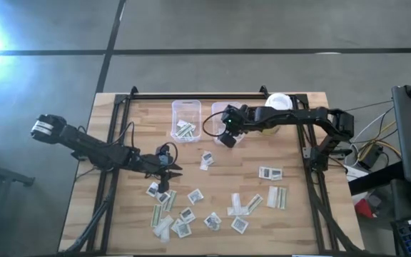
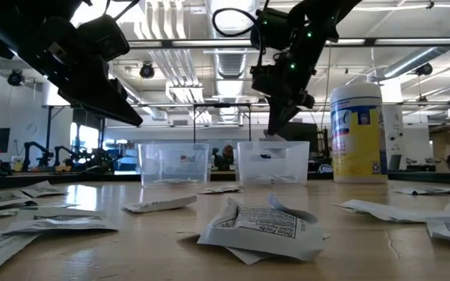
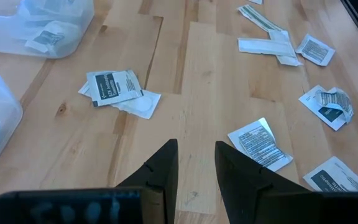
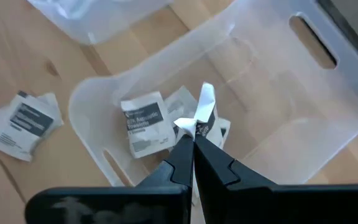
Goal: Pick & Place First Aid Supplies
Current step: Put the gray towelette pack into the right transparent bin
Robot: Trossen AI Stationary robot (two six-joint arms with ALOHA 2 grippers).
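Overhead, the right claw is pinching a small white packet between its pressed-together tips, held above the right-hand clear bin. That bin already holds a few square packets, though the pinched one hides part of them. Beside it stands the left-hand clear bin with some packets inside; their print is too small to read. Behind the right arm a white-lidded jar stands on the worktop, half covered by the arm from above. The left claw hangs over bare wood with its fingers parted and nothing between them. Near it, the loose first aid supplies lie scattered across the near half of the worktop, several overlapping.
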